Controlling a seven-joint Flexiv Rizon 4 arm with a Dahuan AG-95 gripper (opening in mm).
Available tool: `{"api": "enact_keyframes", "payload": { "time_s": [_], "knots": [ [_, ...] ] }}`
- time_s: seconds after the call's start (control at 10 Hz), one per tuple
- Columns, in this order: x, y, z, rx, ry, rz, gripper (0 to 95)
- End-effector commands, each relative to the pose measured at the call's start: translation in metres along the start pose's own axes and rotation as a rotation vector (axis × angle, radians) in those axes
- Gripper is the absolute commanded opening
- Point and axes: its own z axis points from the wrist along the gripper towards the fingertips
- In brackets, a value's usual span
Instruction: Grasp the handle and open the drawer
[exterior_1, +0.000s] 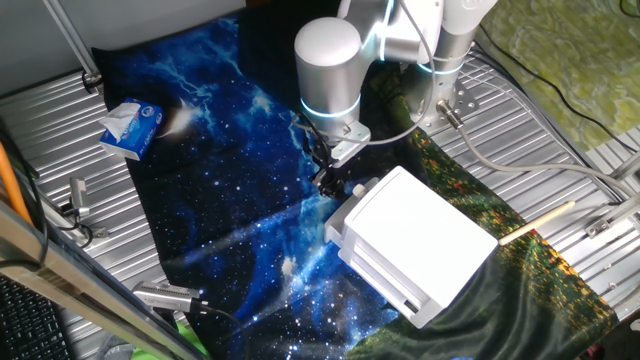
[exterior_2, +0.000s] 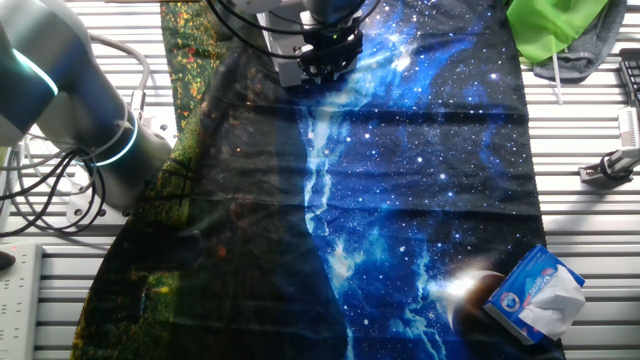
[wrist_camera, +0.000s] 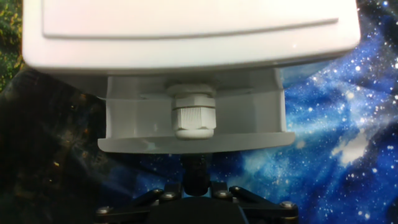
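The white boxy drawer unit (exterior_1: 420, 240) stands on the starry cloth right of centre in one fixed view. Its handle (exterior_1: 358, 188) is a small white knob on the face towards the arm. The hand view has the ribbed handle (wrist_camera: 194, 115) dead ahead, on the drawer (wrist_camera: 137, 115) beneath the unit's overhanging lid (wrist_camera: 186, 25). My gripper (wrist_camera: 196, 171) sits just short of the handle, below it in frame, fingers together and holding nothing. From the side, the gripper (exterior_1: 327, 183) hangs just left of the knob. The other fixed view shows the gripper (exterior_2: 325, 62) only; the unit is out of frame.
A blue tissue pack (exterior_1: 130, 128) lies at the cloth's far left, also the tissue pack (exterior_2: 535, 295) in the other fixed view. A wooden stick (exterior_1: 537, 222) lies right of the unit. Metal tools (exterior_1: 165, 295) sit at the front left. A green cloth (exterior_2: 555, 25) lies beyond the starry cloth.
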Motion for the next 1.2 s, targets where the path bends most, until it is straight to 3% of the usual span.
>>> {"api": "enact_keyframes", "payload": {
  "time_s": [0.1, 1.2],
  "knots": [
    [0.0003, -0.0005, 0.0004, 0.007, 0.004, 0.002, 0.0],
    [0.0051, -0.0017, -0.0010, 0.011, 0.013, -0.013, 0.0]
  ]
}}
